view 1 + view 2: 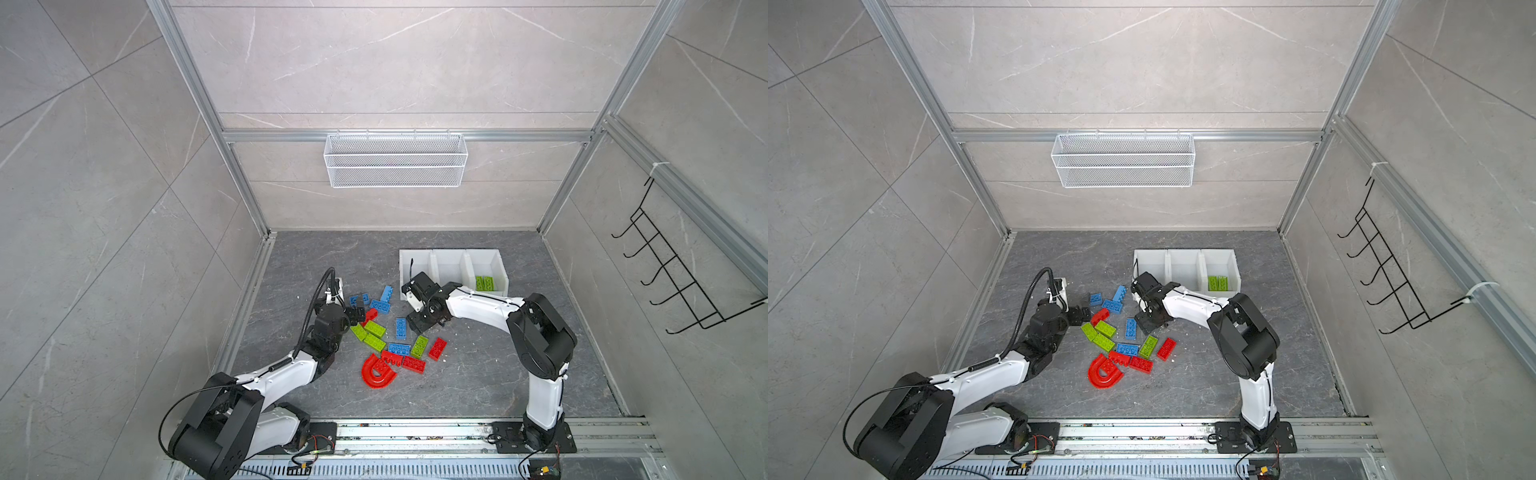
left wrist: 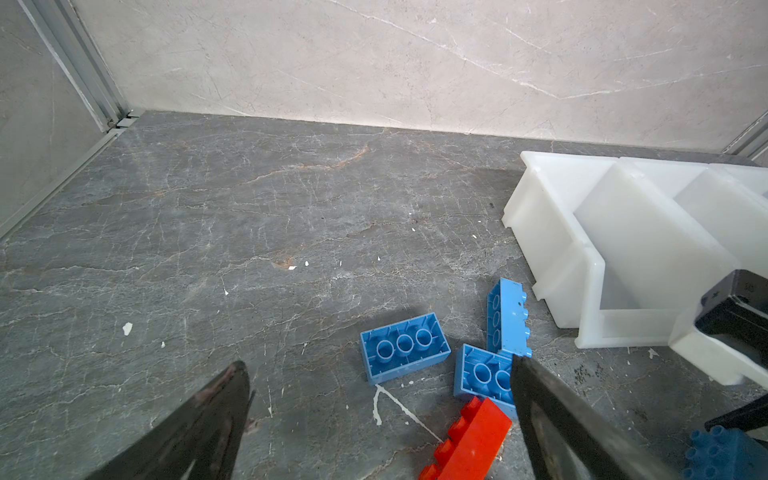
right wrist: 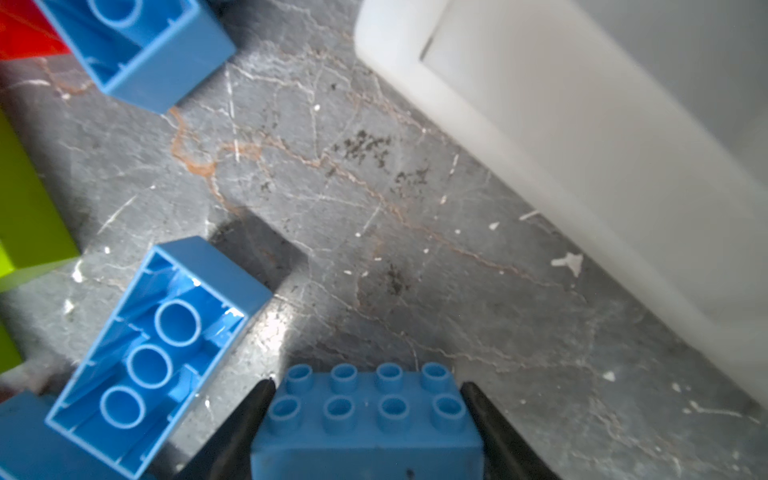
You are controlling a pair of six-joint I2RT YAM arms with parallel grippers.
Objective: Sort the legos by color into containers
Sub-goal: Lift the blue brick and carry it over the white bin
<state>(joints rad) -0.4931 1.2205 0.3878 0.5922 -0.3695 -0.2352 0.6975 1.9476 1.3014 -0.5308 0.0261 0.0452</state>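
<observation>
Now: right jaws tight against both ends of blue brick [image 3: 365, 415]; left jaws wide apart near red brick [image 2: 469, 444].

Red, blue and lime legos [image 1: 400, 348] lie scattered on the grey bench, near-left of three joined white containers [image 1: 502, 270].
Two lime bricks [image 1: 484, 283] lie in the rightmost bin. The red arch [image 1: 377, 373] lies flat, nearest. The right hand [image 3: 365, 388] clasps a studs-up blue brick [image 3: 365, 432].
</observation>
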